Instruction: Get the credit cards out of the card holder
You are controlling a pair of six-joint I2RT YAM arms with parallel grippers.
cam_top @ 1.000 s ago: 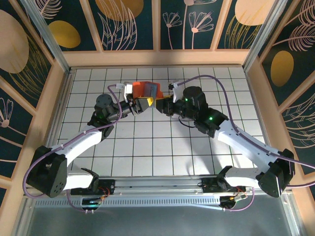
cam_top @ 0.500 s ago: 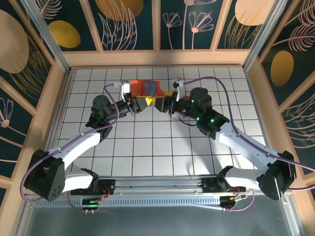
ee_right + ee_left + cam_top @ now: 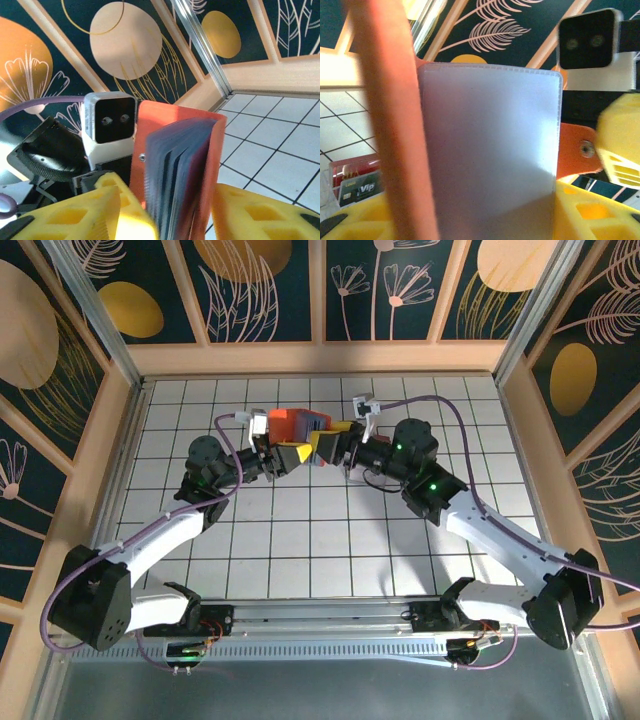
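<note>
White tiled table [image 3: 300, 540], far centre: card holder [image 3: 296, 422], orange-red, held clear of the tiles (blue-grey sleeves fanned). My left gripper [image 3: 289, 453] clamps its left side, my right gripper [image 3: 326, 444] is open around its right side.

The card holder [image 3: 180, 160] has a matt orange cover, like leather; its sleeve [image 3: 490, 150] is smooth, slightly glossy plastic. The table [image 3: 300, 540] is smooth white tile.

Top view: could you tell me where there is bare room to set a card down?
The table is bare in its middle, between the two forearms and the base rail, and in its far right corner. Crowded: far centre, where the left gripper and right gripper meet at the card holder.
</note>
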